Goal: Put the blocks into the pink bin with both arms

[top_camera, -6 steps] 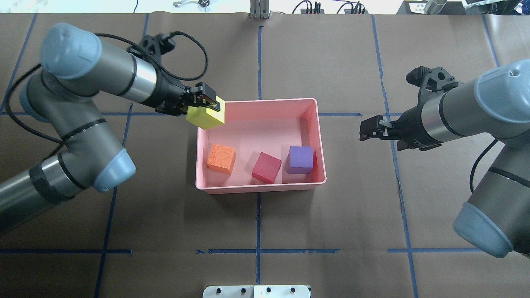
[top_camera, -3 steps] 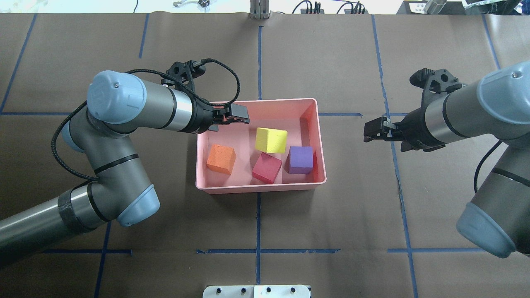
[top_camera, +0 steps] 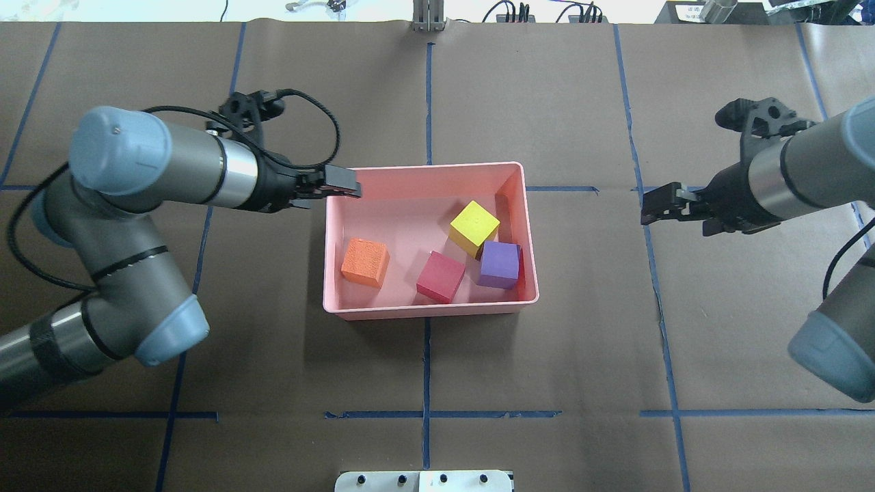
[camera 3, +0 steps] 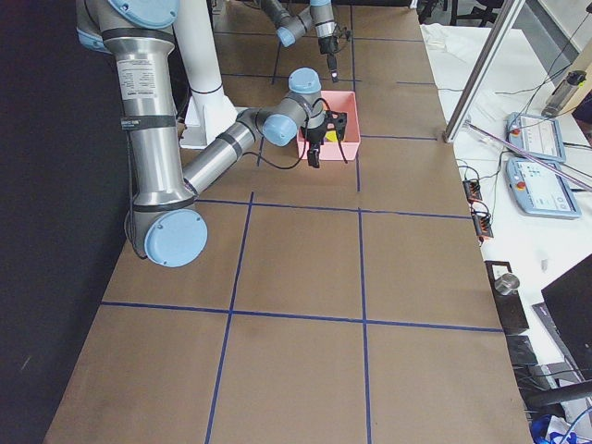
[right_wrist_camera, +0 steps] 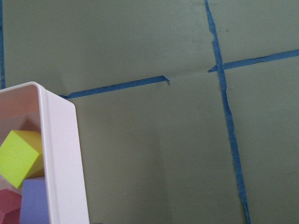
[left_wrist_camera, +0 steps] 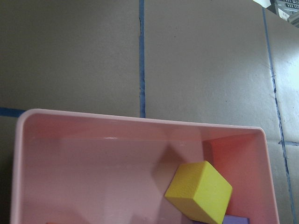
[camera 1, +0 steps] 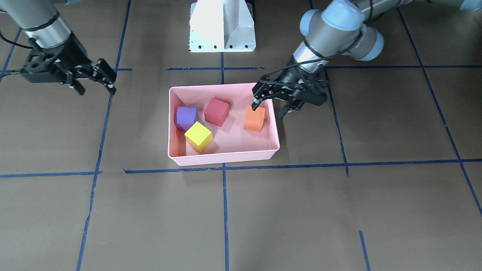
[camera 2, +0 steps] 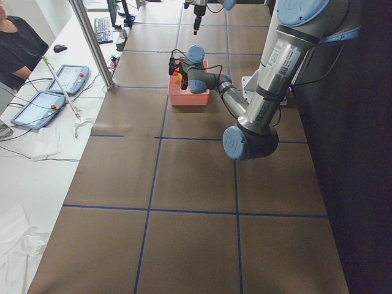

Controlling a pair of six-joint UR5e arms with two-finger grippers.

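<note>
Bin: the shallow pale-pink plastic bin (top_camera: 431, 313) sits mid-way along the brown paper-covered counter (top_camera: 547, 355), which is marked with blue tape lines.
Blocks: all four lie inside the bin. The yellow-green foam cube (top_camera: 474, 228) is toward the far right corner, against the purple foam cube (top_camera: 500, 264). The red foam cube (top_camera: 441, 276) is just beside the purple one. The orange foam cube (top_camera: 365, 262) sits apart, near the bin's left wall.
Left claw (camera 1: 269, 109): fingers spread wide with nothing between them, hovering over the bin's left rim above the orange cube.
Right claw (camera 1: 96, 89): also spread and empty, well clear of the bin on its right side.
Step in hand: placing looks finished, since no cube shows on the counter outside the bin.
Next move: likely only clearing the arms. The left claw should lift up and away without catching the rim or nudging the orange cube. The right needs little more than holding off.
</note>
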